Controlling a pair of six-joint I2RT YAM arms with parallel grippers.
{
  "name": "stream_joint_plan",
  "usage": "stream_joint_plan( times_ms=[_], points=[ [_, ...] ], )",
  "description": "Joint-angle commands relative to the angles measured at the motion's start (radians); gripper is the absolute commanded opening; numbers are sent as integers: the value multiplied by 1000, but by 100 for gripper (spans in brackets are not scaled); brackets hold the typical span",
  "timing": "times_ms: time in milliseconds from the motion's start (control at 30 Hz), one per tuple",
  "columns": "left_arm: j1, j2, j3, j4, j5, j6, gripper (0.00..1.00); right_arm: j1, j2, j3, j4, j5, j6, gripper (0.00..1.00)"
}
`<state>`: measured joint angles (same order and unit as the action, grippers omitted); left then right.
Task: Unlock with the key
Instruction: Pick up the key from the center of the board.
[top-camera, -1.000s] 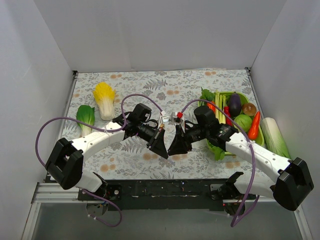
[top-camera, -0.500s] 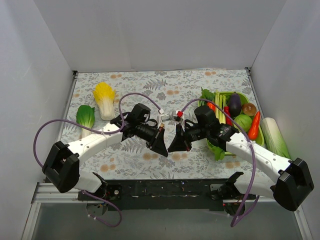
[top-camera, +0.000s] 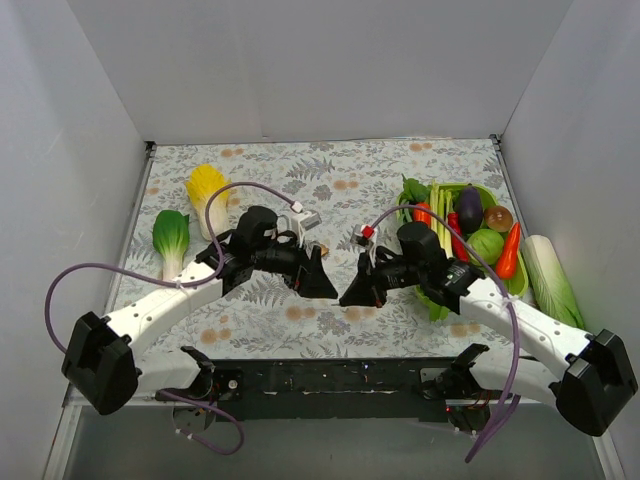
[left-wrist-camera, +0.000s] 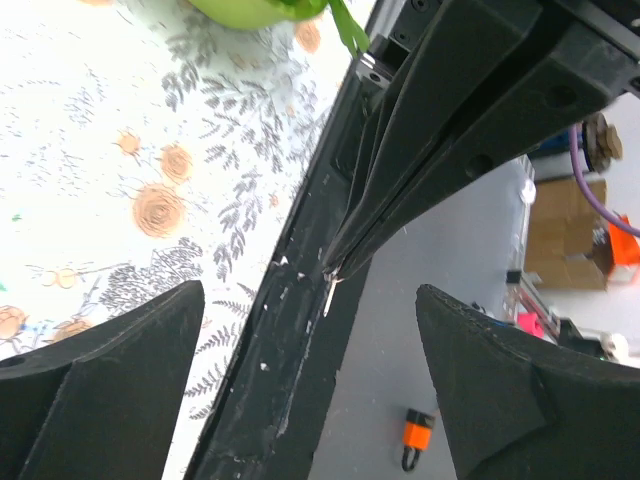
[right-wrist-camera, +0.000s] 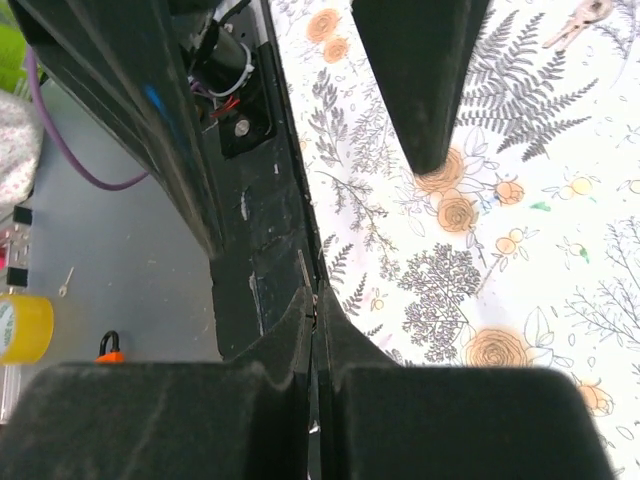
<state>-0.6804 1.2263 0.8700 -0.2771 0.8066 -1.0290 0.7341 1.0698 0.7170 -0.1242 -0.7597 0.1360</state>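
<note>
The small silver metal key (right-wrist-camera: 585, 12) lay flat and loose on the floral-patterned tabletop (top-camera: 300, 170). It sat in the 1 o'clock corner of the right wrist view, past a black finger that seemed to belong to the left tool (top-camera: 318, 280), and neither tool touched it. No lock could be made out in any view.

I judged the key to be light, stiff and thin, and probably slick on the printed surface. A pinch from straight above could make it skid or tip. The broad bow looked the better place to take hold, since that would leave the blade free for a keyhole.

The left tool's fingers were spread wide with nothing between them. The right tool (top-camera: 352, 292) had its fingers pressed together, and a thin silver metal piece stuck out from between their tips. Both tools hung near the middle of the tabletop, their tips angled towards the black rail at its 6 o'clock edge.

By count there were one key, no visible lock and two tools. Two loose leafy vegetables lay at about 10 o'clock: one yellow-leafed cabbage (top-camera: 207, 195) and one green bok choy (top-camera: 170, 235). At 3 o'clock stood one green plastic basket (top-camera: 478, 186) piled with mixed vegetables, among them one purple aubergine (top-camera: 470, 207) and one orange carrot (top-camera: 510, 252). One long pale-green cabbage (top-camera: 550, 275) lay just outside the basket at 4 o'clock.
</note>
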Motion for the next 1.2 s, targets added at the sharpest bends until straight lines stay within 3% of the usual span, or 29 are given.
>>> stream_joint_plan(
  times_ms=[0,167,367,533,767,967,1167],
  points=[
    [21,-103,-49,133,-78,-63,87,-9,-71,-60,164,74,115,1],
    [22,-139,-112,216,-124,-117,86,-9,-110,-122,297,135,218,1],
    [27,-180,-181,303,-403,-288,91,-13,-133,-169,294,368,298,1],
    [27,-4,-80,165,-648,-428,89,-27,-172,-206,282,531,330,1],
    [-4,214,96,-45,-947,-600,85,-42,-231,-229,229,628,306,1],
    [-41,459,279,-167,-1009,-623,85,-44,-292,-258,251,646,298,1],
    [-42,591,398,-235,-1058,-654,82,-44,-341,-298,253,655,289,1]
  ],
)
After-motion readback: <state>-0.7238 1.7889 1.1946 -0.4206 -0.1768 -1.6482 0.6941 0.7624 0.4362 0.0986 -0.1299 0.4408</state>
